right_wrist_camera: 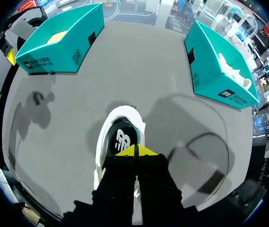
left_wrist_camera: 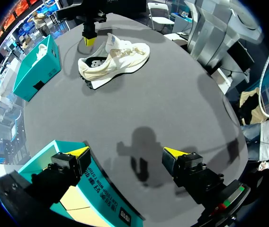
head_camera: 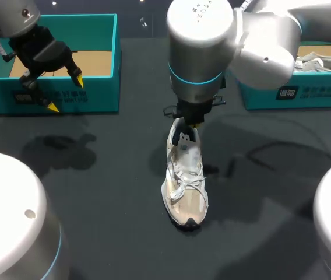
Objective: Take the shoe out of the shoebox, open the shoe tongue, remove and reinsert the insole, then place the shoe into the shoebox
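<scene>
Right tool [right_wrist_camera: 135, 150], closed over the shoe [head_camera: 184, 186], is being shown clearly by its wrist view alone; left tool [left_wrist_camera: 126, 152] is being held wide.

Left arm [head_camera: 14, 17] enters at 10 o'clock; left tool [head_camera: 66, 93] angled down, fingers wide apart. Right arm [head_camera: 259, 46] reaches in from 2 o'clock to centre; right tool [right_wrist_camera: 135, 151] points down, fingertips pressed together.

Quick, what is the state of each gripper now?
Left gripper: open, empty.
Right gripper: shut at the heel of the white lace-up sneaker; grip unclear.
</scene>
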Robot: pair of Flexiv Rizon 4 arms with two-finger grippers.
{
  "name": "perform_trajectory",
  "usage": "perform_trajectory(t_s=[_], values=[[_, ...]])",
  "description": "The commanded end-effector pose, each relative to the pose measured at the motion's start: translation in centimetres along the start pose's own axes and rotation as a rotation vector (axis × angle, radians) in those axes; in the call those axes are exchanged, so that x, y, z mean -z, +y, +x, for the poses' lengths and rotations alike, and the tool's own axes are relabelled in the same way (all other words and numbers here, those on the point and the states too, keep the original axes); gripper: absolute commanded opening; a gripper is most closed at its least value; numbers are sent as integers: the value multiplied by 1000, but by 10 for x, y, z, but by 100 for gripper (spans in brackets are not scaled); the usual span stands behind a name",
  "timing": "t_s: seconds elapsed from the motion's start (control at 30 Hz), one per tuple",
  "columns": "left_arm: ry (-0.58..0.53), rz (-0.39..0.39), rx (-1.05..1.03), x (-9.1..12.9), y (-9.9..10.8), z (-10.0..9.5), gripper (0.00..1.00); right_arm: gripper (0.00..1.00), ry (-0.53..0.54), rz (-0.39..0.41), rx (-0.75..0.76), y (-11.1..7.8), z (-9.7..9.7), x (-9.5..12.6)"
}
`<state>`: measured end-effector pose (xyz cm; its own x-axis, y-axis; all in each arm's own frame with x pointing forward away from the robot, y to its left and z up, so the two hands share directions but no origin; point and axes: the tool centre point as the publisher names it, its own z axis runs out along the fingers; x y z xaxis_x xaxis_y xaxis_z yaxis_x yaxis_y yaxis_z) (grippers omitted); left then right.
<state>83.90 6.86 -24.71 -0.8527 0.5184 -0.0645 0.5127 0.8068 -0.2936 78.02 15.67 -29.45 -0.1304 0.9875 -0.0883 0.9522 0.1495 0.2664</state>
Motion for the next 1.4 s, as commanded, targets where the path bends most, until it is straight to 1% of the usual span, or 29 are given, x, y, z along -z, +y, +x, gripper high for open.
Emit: perform_trajectory(t_s=[0.03, 0.1, 0.13, 0.23, 0.4, 0.47, 0.63, 0.83, 0.93, 1.0, 1.1, 1.27, 1.4], values=[[0, -2, 0, 0, 0, 1, 100, 0, -79, -27, -43, -6, 16, -14], [0, -2, 0, 0, 0, 1, 100, 0, -106, -35, -64, -8, 18, -21], [0, -2, 0, 0, 0, 1, 100, 0, -103, -48, -63, -10, 19, -23], [0, -2, 0, 0, 0, 1, 100, 0, -144, -79, -66, -12, 23, -32], [0, -2, 0, 0, 0, 1, 100, 0, -221, -81, -84, -11, 27, -45], [0, -2, 0, 0, 0, 1, 100, 0, -219, -85, -89, -10, 26, -48], [0, -2, 0, 0, 0, 1, 100, 0, -251, -72, -111, -8, 20, -54], [0, -2, 0, 0, 0, 1, 100, 0, -282, -66, -132, -10, 12, -63], [0, -2, 0, 0, 0, 1, 100, 0, -294, -46, -140, -13, 9, -73], [0, -2, 0, 0, 0, 1, 100, 0, -295, -20, -136, -14, 10, -83], [0, -2, 0, 0, 0, 1, 100, 0, -274, 2, -124, -16, 14, -92], [0, -2, 0, 0, 0, 1, 100, 0, -263, 10, -109, -17, 18, -95], [0, -2, 0, 0, 0, 1, 100, 0, -317, -21, -108, -17, 16, -77]])
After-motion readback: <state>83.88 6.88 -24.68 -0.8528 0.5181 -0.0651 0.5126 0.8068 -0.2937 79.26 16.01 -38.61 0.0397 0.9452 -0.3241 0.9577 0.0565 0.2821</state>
